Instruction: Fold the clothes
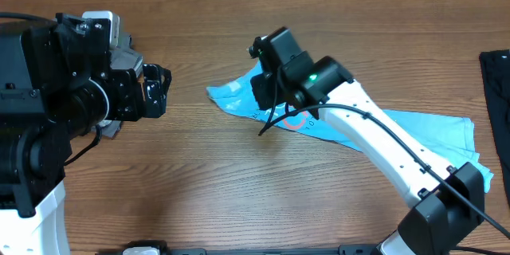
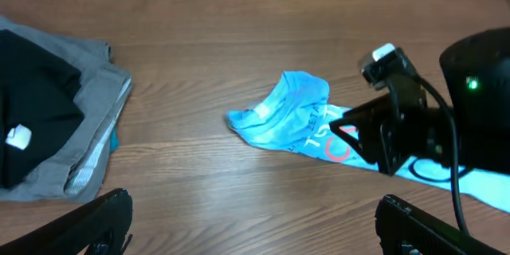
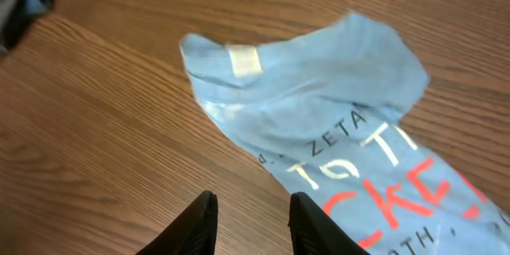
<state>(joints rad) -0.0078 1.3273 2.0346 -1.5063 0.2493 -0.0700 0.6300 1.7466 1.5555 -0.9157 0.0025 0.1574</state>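
The right end effector (image 3: 253, 219) hovers, fingers slightly apart and empty, over the edge of the blue T-shirt (image 3: 319, 103), which lies bunched in a strip on the worktop (image 1: 239, 191). The left end effector (image 1: 157, 89) gapes wide, well apart. There is no neat fold yet, and the black and grey clothes (image 2: 48, 127) look untouched.

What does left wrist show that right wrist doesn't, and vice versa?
Left wrist only: the right hand seen from outside, above the shirt. Right wrist only: the shirt's small white tag and its lettering close up, with that hand's fingers apart, holding nothing. Both: the crumpled sky-blue T-shirt lying on the wooden table, and the stack of black and grey garments, though just its edge in right wrist.
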